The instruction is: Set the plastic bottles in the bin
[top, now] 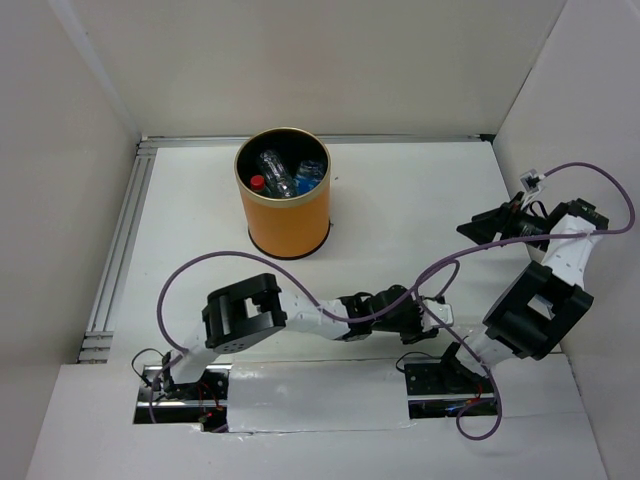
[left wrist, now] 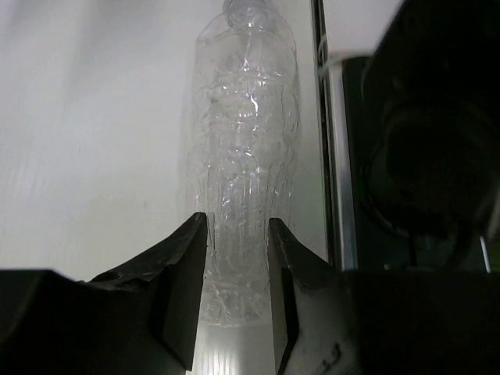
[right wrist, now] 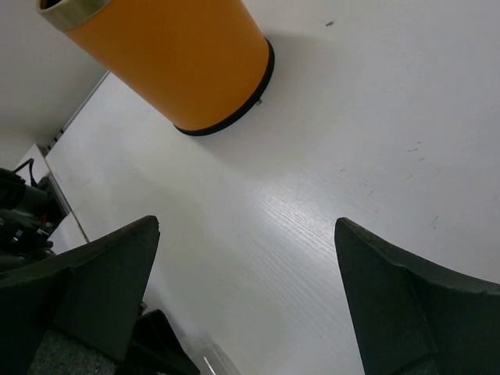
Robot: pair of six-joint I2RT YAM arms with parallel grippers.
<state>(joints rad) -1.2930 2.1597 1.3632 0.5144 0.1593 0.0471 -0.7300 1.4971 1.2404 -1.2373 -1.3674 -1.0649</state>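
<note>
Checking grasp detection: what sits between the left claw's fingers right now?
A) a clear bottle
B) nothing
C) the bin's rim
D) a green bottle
A: the left wrist view shows a clear bottle with the left claw closed in on it, one finger against each side of its body.

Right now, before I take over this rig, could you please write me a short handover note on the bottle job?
Left gripper: closed on a clear bottle that appears to lie on the table, toward its near edge.
Right gripper: open and empty, off to the right.
Done: several bottles are in the bin.
Left: carry the clear bottle to the bin and drop it in. No other loose bottle shows.
</note>
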